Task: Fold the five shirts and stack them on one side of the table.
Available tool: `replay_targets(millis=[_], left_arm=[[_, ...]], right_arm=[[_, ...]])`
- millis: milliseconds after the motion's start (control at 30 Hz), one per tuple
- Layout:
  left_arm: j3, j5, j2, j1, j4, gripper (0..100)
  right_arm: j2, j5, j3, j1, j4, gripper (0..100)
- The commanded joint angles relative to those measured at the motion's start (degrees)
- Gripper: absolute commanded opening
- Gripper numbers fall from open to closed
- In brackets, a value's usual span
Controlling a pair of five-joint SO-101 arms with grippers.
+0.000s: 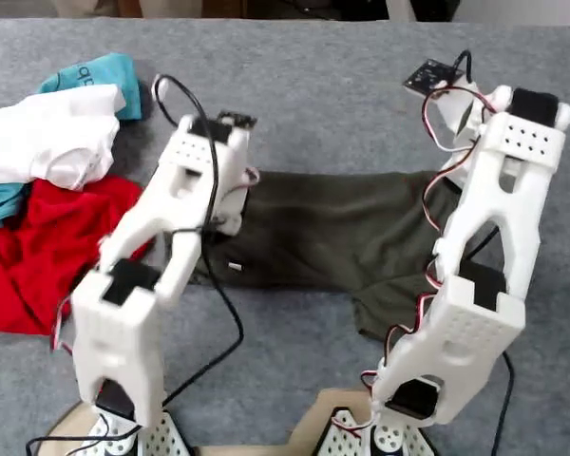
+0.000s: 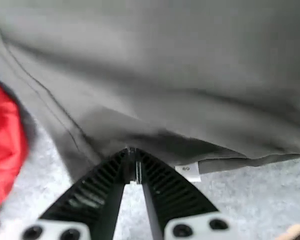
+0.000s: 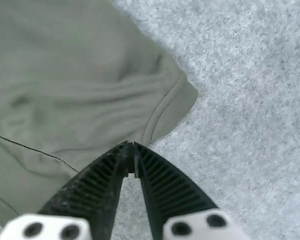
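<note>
A dark olive shirt [image 1: 332, 233] lies spread across the middle of the grey table, with a sleeve [image 1: 385, 309] pointing toward the front. My left gripper [image 2: 131, 164] is shut on the shirt's left edge, where the cloth [image 2: 155, 75] bunches up at the tips beside a small white tag [image 2: 189, 171]. In the high view the left gripper [image 1: 230, 204] sits at that edge. My right gripper [image 3: 130, 156] is shut and empty above the hem of the olive shirt [image 3: 65, 90] at its right end. A red shirt [image 1: 38, 247], a white shirt [image 1: 47, 133] and a teal shirt [image 1: 95, 71] are piled at the far left.
The red shirt [image 2: 5, 145] lies close beside my left gripper. Bare grey table [image 1: 313, 95] stretches behind the olive shirt and to its right [image 3: 250, 100]. The right arm [image 1: 484, 247] stands over the shirt's right end, with cables hanging along both arms.
</note>
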Motion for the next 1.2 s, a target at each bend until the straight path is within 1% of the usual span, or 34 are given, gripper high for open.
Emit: replay_targets(millis=[0,67,133,233,300,400,533,700,800,900,1067,1167], left_arm=[[22.77,0.18,-12.62,0.35,-12.75,2],[30.86,0.09,-16.04,-0.7,-19.43,2],[35.43,0.0,-16.4,-2.55,-23.03,2],[37.63,0.0,-15.6,-6.07,-23.38,2],[37.8,-0.09,-15.52,-8.18,-23.21,2],[37.8,-2.37,-15.52,-9.93,-23.21,2],[37.8,-5.54,-16.04,-11.43,-23.21,2],[35.16,-5.98,-20.62,-9.85,-19.43,2],[30.51,-5.98,-24.84,-8.0,-16.0,2],[24.18,-5.71,-26.86,-7.47,-15.12,2],[13.63,-1.76,-22.2,-7.56,-16.09,2],[9.23,1.14,-14.81,-8.97,-21.19,2]], right_arm=[[-3.38,-0.53,4.7,0.84,-7.21,0.5],[-2.33,-0.53,8.92,0.57,-14.51,0.5],[-0.22,-0.62,12.7,0.48,-22.33,0.5],[4.26,-0.7,15.08,0.13,-30.77,0.5],[7.25,-0.7,14.55,-0.31,-32.88,0.5],[11.82,-0.7,11.03,-1.01,-33.32,0.5],[17.36,-0.7,4.62,-1.19,-31.74,0.5],[16.66,-0.7,-5.67,-1.27,-18.9,0.5],[14.29,-0.7,-11.56,-1.36,-12.84,0.5],[11.82,-0.44,-15.6,-1.45,-8.26,0.5],[13.05,-0.44,-16.22,-1.45,-7.38,0.5],[17.36,-0.7,-16.22,-1.27,-7.38,0.5]])
